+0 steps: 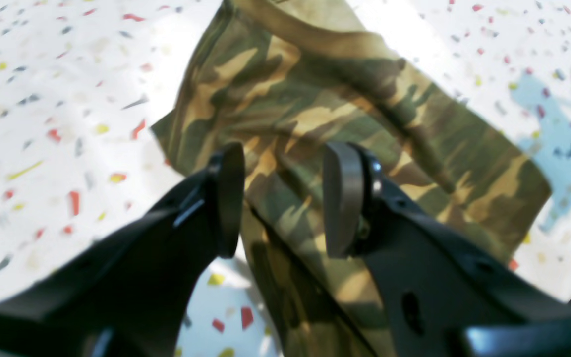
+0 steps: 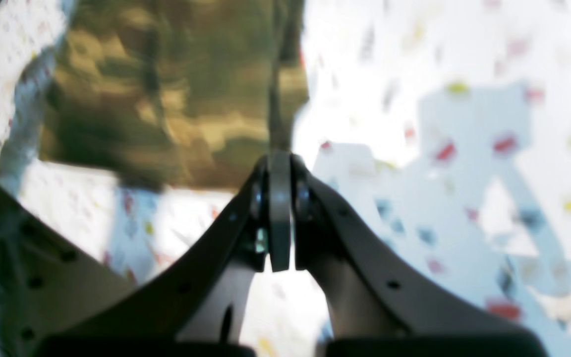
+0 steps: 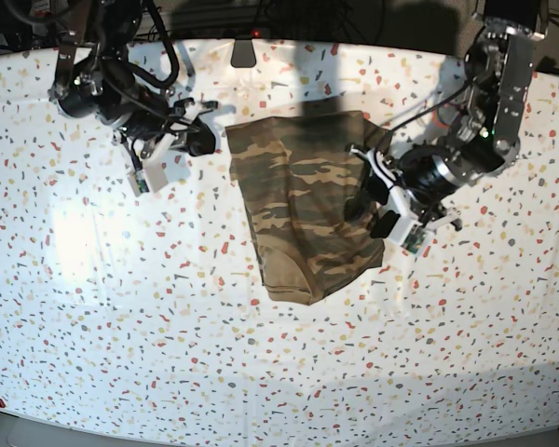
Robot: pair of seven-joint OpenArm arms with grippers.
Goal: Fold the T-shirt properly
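Note:
The camouflage T-shirt [image 3: 303, 205] lies partly folded in the middle of the speckled table, narrowing toward its near end. My left gripper [image 3: 371, 212] is at the shirt's right edge. In the left wrist view it [image 1: 285, 198] is open, with the cloth [image 1: 315, 99] under and beyond the two pads and nothing gripped. My right gripper [image 3: 205, 140] hovers just left of the shirt's far left corner. In the right wrist view it [image 2: 279, 208] is shut, pads pressed together with no cloth between them, and the blurred shirt [image 2: 166, 89] lies beyond it.
The white terrazzo table [image 3: 121, 307] spreads wide around the shirt on all sides. Cables and dark gear [image 3: 261, 19] sit beyond the far edge. The table's near edge [image 3: 279, 440] runs along the bottom of the base view.

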